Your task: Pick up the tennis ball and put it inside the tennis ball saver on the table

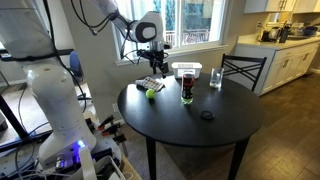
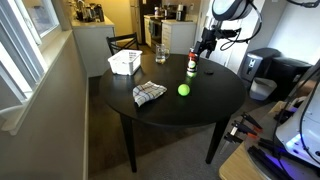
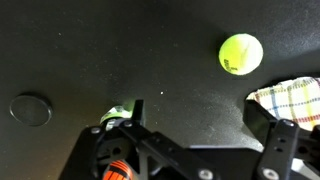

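The yellow-green tennis ball [image 1: 152, 94] [image 2: 183, 89] lies on the round black table [image 1: 190, 125] [image 2: 170, 110], next to a checked cloth. In the wrist view the ball [image 3: 241, 53] is at the upper right, apart from the jaws. The tennis ball saver [image 1: 187, 86] [image 2: 191, 66], a dark reddish upright canister, stands near the table's middle. My gripper [image 1: 152, 60] [image 2: 206, 46] [image 3: 198, 112] hangs above the table, open and empty, with bare tabletop between its fingers. A bit of the canister shows at the wrist view's lower left [image 3: 117, 168].
A checked cloth [image 1: 149, 83] [image 2: 148, 93] [image 3: 290, 100] lies beside the ball. A white-rimmed container [image 1: 186, 69] [image 2: 124, 63] and a clear glass [image 1: 215, 78] [image 2: 160, 52] stand at the far side. A small black disc [image 1: 207, 115] [image 3: 30, 109] lies on the table. A chair [image 1: 243, 70] stands behind.
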You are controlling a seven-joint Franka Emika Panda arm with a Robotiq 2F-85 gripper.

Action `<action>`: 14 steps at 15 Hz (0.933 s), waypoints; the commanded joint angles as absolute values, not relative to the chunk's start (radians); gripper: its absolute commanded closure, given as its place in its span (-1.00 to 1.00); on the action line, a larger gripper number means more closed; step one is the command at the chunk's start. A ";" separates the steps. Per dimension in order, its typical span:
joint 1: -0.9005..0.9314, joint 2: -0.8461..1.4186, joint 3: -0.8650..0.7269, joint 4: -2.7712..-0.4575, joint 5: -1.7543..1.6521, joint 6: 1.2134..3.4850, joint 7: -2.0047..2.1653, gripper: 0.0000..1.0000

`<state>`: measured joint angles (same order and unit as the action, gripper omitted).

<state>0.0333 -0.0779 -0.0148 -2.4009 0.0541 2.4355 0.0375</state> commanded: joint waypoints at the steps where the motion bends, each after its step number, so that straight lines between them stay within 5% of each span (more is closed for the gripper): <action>1: 0.056 0.027 0.015 -2.358 0.160 2.533 -0.040 -1.00; 14: 0.040 0.308 0.178 -2.184 0.340 2.527 -0.201 -1.00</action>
